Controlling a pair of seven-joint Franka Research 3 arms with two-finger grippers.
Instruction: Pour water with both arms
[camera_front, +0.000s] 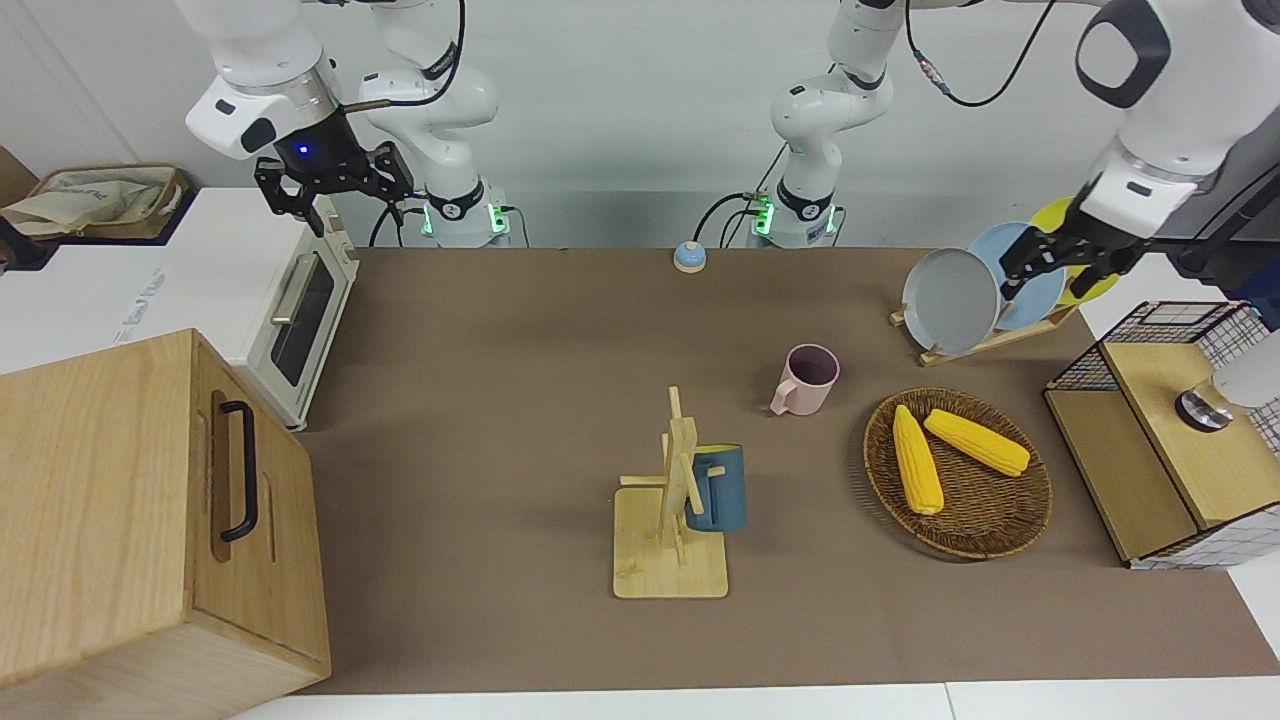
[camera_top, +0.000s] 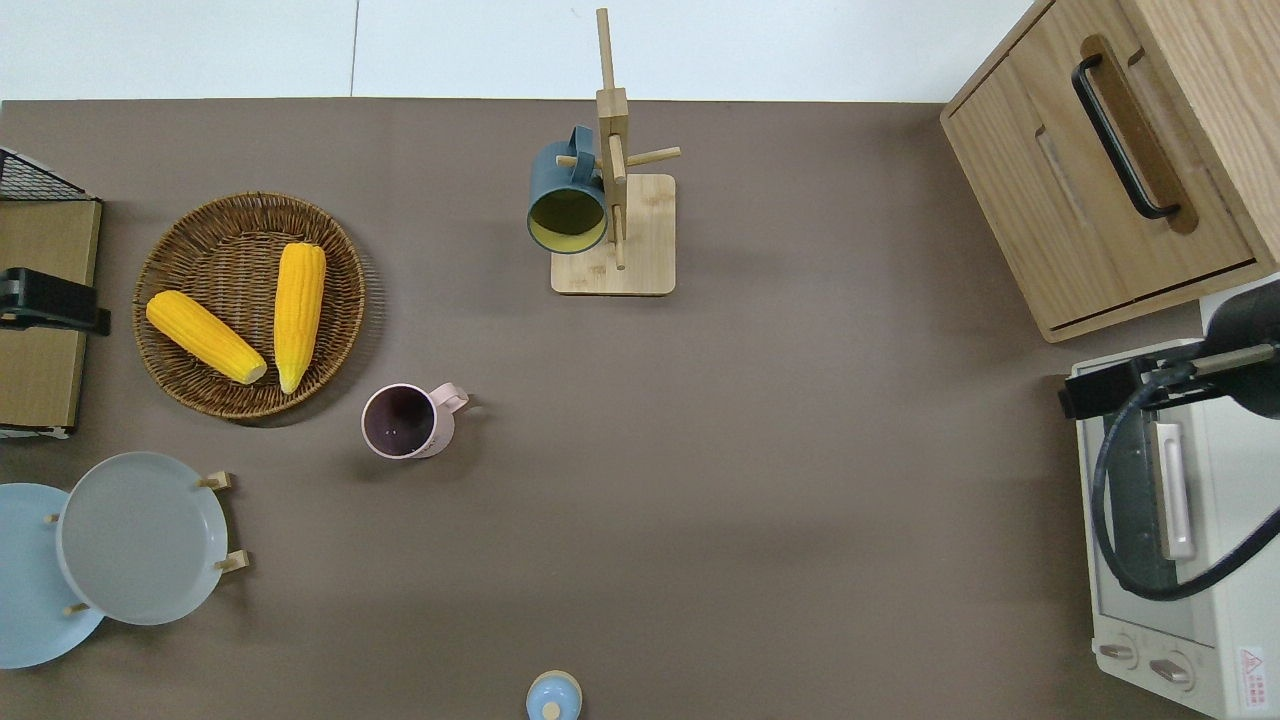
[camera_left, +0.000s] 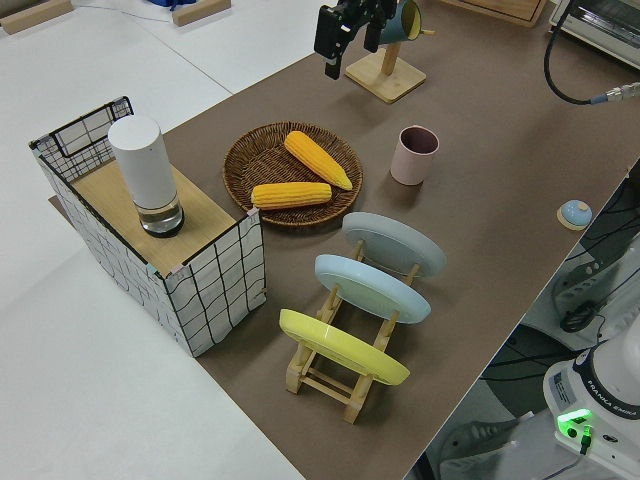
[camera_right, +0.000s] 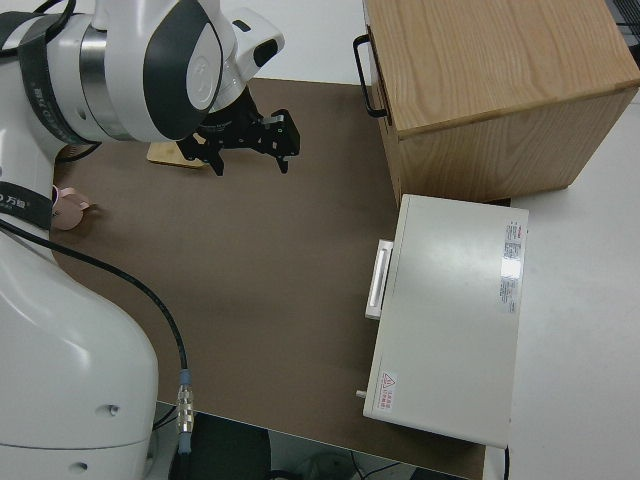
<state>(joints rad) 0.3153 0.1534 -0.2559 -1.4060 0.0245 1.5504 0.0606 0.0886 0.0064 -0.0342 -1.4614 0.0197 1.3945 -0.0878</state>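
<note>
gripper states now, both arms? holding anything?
Left gripper: open, holding nothing, up by the wooden rack of plates.
Right gripper: open, holding nothing, raised over the white toaster oven.

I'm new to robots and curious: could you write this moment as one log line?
left gripper: open, empty | right gripper: open, empty | pink mug: on table, untouched | blue mug: on rack

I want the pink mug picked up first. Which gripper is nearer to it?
Left. The left gripper is up by the plate rack, at the pink mug's end; the right gripper is up by the toaster oven.
</note>
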